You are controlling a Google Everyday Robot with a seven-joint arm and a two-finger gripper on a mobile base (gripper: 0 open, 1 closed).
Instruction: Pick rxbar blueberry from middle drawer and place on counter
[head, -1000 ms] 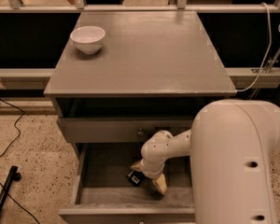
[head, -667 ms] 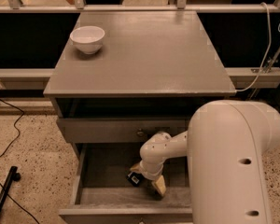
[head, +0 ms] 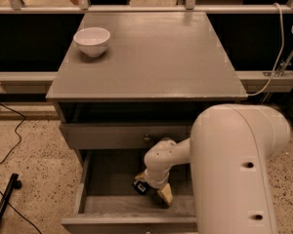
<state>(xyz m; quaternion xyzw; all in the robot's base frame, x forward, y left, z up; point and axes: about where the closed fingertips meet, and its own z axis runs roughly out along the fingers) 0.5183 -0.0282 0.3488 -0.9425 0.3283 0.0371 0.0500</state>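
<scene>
Nearest the lens, the arm's big white link (head: 234,169) blocks the right end of the middle drawer (head: 95,189), which is pulled out w/ its grey plank floor showing. Inside the drawer, a bit right of ctr and toward its front wall, the gripper (head: 157,193) is down at floor level, wrist angled in from the right. The rxbar blueberry (head: 140,186) lies on the drawer floor right at the gripper's tip, touching or nearly so. Only a small dark corner w/ a pale label patch shows; the rest is hidden by the wrist. The gripper is still open at the bar, not clamped on it. Handling, my guess: the bar is light, flat and semi-stiff in a slick wrapper, so it'll prob slide on the planks or twist out if pinched at a corner. Best hold is across the short width near mid-length, firm enough not to slip; no real fragility worry beyond squashing. It lies flat, so there's little edge to get under and a low approach is needed. Directly above the middle drawer is the upper drawer (head: 112,135), shut, w/ its brass knob (head: 146,139). Above both sits the counter (head: 151,57), w/ a white bowl (head: 92,40) at its far-left corner, well away from the middle drawer.
</scene>
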